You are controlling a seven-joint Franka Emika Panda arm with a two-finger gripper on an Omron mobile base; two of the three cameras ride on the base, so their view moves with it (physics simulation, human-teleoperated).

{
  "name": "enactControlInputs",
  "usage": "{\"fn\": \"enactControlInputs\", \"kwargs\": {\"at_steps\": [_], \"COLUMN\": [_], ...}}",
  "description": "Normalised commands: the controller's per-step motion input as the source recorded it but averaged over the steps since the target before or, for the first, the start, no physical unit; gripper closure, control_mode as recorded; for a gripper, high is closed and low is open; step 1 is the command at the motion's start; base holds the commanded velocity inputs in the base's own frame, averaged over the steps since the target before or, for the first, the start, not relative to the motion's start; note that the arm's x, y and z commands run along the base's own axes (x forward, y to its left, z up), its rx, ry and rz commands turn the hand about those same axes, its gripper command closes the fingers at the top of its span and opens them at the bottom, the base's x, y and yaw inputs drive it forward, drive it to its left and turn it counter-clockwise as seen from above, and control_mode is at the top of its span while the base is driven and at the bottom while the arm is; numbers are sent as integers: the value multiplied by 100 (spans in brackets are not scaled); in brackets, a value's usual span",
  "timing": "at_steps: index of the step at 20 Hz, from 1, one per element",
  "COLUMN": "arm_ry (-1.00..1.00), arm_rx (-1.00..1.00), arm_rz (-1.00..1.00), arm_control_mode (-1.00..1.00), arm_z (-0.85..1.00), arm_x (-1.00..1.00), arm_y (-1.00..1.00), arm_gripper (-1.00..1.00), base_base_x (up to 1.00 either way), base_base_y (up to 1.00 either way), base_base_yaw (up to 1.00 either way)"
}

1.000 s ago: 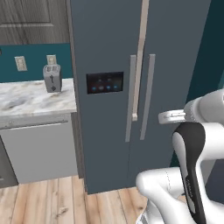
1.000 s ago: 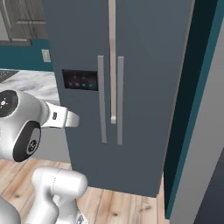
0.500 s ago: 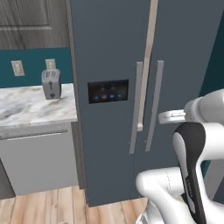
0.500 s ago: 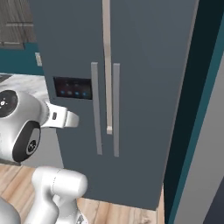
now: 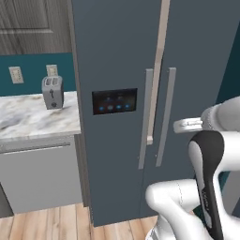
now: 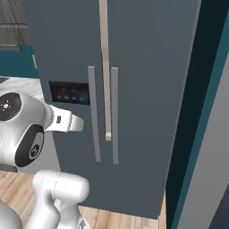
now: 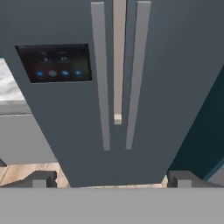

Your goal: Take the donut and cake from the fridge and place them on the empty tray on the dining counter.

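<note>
The tall slate-blue fridge [image 5: 117, 56] [image 6: 147, 67] [image 7: 175, 65] stands straight ahead with both doors shut. Its two grey vertical handles [image 5: 146, 117] [image 7: 100, 74] run side by side at the centre seam, and a black panel with blue lights [image 5: 115, 101] [image 7: 54, 62] sits on the left door. My gripper [image 7: 113, 179] is open with nothing between its fingertips [image 7: 41, 178], and it faces the handles from a short way off. The donut and cake are hidden behind the doors. The tray and the dining counter are out of view.
Left of the fridge runs a marble counter [image 5: 33, 119] with a toaster [image 5: 52, 92] on it and grey cabinet fronts [image 5: 37, 173] below. A dark teal wall [image 6: 201, 112] flanks the fridge on the right. Wood floor [image 5: 47, 225] lies in front.
The whole picture has shifted: the base has driven closer to the fridge, which now looms larger. The gripper stays open and the fridge doors stay shut.
</note>
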Motion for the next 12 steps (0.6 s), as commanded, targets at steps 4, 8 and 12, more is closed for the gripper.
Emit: {"fn": "enactControlInputs", "kwargs": {"at_steps": [4,8,12], "arm_ry": [0,0,0], "arm_rx": [0,0,0], "arm_rz": [-12,-2,0], "arm_control_mode": [-100,-100,-100], "arm_z": [-13,-16,-27], "arm_x": [34,78,100], "arm_y": [-79,-40,-4], "arm_gripper": [-100,-100,-100], "base_base_x": [0,0,0], "base_base_y": [0,0,0], "base_base_yaw": [0,0,0]}}
